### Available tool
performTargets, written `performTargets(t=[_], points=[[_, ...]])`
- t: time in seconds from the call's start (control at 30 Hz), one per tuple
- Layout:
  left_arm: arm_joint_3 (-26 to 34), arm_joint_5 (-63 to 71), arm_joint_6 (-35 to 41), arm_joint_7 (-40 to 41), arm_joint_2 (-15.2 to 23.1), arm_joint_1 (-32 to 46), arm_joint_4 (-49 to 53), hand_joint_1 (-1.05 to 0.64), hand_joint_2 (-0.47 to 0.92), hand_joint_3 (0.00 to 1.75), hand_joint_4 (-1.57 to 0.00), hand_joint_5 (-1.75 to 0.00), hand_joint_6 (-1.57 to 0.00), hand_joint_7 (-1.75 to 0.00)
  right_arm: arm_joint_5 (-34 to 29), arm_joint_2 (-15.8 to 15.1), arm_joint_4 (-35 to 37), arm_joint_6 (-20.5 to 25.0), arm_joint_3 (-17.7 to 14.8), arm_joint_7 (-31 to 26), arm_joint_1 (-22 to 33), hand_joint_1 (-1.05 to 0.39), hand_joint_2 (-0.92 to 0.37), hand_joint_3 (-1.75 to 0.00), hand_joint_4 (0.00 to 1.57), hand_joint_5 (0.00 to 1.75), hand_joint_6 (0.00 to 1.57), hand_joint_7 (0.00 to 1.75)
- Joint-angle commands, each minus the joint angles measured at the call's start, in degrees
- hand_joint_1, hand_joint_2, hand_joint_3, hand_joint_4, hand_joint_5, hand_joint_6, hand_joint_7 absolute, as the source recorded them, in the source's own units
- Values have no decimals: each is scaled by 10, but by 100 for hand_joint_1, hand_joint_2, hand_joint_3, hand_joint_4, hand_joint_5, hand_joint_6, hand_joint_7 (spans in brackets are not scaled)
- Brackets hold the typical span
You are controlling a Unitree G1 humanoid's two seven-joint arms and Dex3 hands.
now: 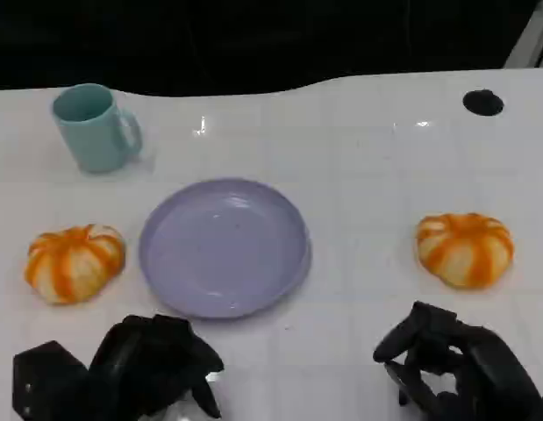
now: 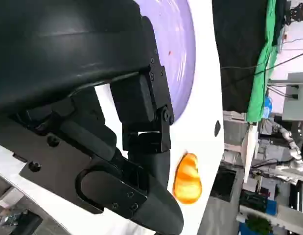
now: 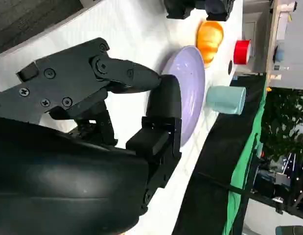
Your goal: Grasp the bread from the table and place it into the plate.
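Note:
Two orange-and-white striped breads lie on the white table: one left of the plate, one to its right. Between them sits the empty lavender plate. My left hand hovers at the near edge, just in front of the plate and right of the left bread, holding nothing. Just in front of the right bread is my right hand, fingers closed and empty. The left wrist view shows the plate and the right bread beyond my fingers. In the right wrist view are the plate and the left bread.
A teal mug stands at the back left, behind the left bread; the right wrist view shows this mug too. A black round spot marks the table's back right. A red object stands off the table.

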Motion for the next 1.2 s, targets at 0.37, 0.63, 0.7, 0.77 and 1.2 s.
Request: performTargets(t=[0.37, 0.63, 0.7, 0.77, 1.2], points=[[4, -4, 0, -2, 7, -3, 3, -105, 78, 0, -151, -92, -157, -50, 4, -3, -4, 1, -6, -1, 2, -35, -74, -65, 68, 173, 73, 125], [4, -3, 0, -2, 8, -5, 5, -105, 78, 0, -151, -92, -157, -50, 5, -2, -4, 2, -6, -1, 1, -36, -73, -65, 68, 172, 74, 124], [4, -3, 0, -2, 8, -5, 5, -105, 78, 0, -151, -92, -157, -50, 4, -3, -4, 2, -6, -1, 1, -36, -73, -65, 68, 172, 74, 124], [4, -3, 1, -1, 7, -4, 4, -105, 78, 0, -151, -92, -157, -50, 4, -3, -5, 2, -7, -1, 2, -36, -73, -65, 68, 172, 73, 124], [4, -1, -3, -1, 6, -8, 11, -105, 78, 0, -151, -92, -157, -51, -4, -1, 3, -40, -17, -14, -12, -36, -89, -34, 70, 132, 81, 69]])
